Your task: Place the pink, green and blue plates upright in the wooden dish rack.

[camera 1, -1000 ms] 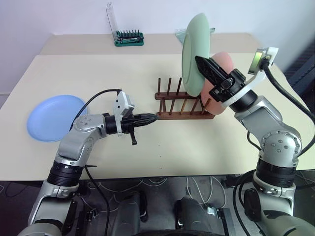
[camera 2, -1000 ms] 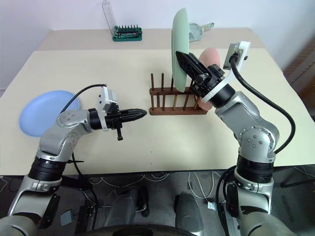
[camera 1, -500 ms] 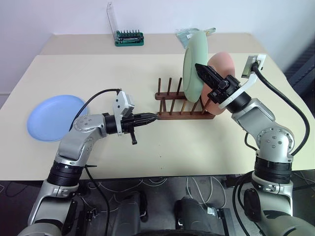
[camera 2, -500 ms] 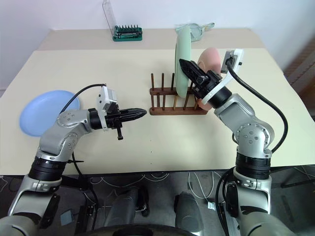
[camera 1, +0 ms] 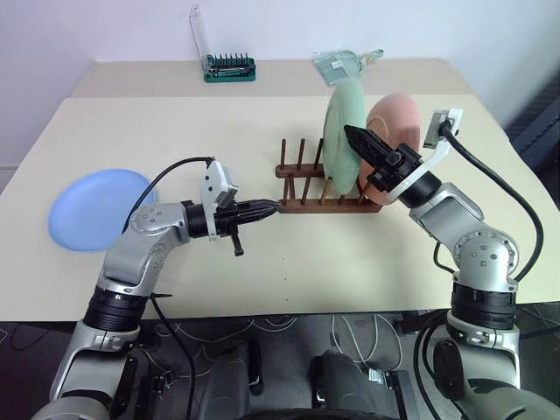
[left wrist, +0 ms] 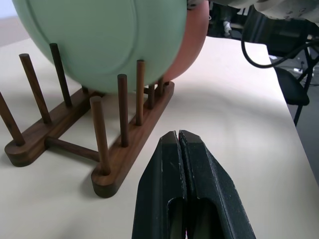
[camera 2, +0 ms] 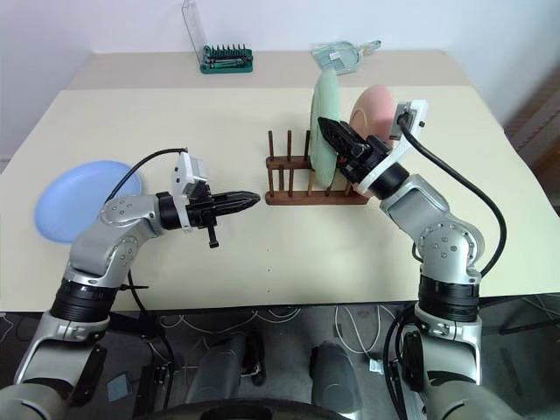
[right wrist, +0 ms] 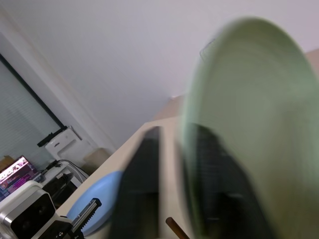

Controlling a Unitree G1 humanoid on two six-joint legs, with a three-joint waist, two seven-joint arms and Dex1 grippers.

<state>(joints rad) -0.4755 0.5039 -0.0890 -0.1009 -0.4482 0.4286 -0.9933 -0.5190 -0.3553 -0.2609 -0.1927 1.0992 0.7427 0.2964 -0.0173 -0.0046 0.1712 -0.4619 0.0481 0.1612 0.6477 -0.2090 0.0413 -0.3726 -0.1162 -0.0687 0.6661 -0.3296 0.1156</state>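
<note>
We see the small dark brown wooden dish rack (camera 1: 325, 186) at frame centre on the cream table (camera 1: 262, 262), the pale mint green plate (camera 1: 341, 144) and salmon pink plate (camera 1: 391, 131) upright in it. The light blue plate (camera 1: 94, 208) lies flat at left. A green screwdriver-bit case (camera 1: 229, 67) sits top centre. Our left gripper (camera 1: 269, 208) is pinched closed, empty, beside the rack; our right gripper (camera 1: 357, 139) straddles the green plate's rim, fingers parted.

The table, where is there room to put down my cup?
Bare table lies in front of the wooden dish rack, and between the blue plate and the rack. It is crowded around the rack's right end, with the green plate and pink plate.
</note>
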